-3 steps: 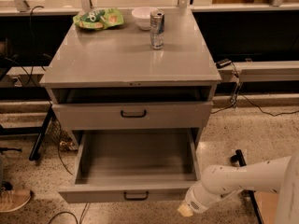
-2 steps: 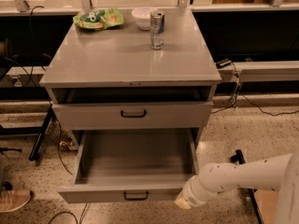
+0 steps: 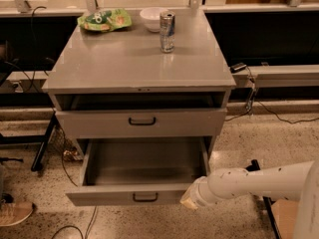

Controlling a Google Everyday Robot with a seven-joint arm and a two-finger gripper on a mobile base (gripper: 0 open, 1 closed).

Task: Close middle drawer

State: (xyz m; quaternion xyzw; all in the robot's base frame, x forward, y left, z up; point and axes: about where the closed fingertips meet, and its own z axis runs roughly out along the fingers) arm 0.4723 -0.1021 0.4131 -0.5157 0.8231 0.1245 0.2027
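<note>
The middle drawer [image 3: 124,195] is a grey metal drawer with a low front panel and a small dark loop handle [image 3: 145,197]. It stands pulled far out of the grey cabinet [image 3: 139,59], and its long tray is bare. My gripper [image 3: 189,202], at the end of the white arm [image 3: 249,182], is at the right end of the drawer's front panel and appears to touch it. The taller-fronted drawer [image 3: 142,122] above is slightly open. The lowest drawer is out of view.
On the cabinet top stand a silver can [image 3: 167,31], a white bowl [image 3: 152,18] and a green snack bag [image 3: 103,20]. Cables [image 3: 251,103] run along the floor on both sides. A shoe [image 3: 15,213] is at the lower left. A cardboard box [image 3: 286,218] is at the lower right.
My gripper has moved left and up to the right end of the middle drawer's front panel. The drawer has slid a little way back into the cabinet.
</note>
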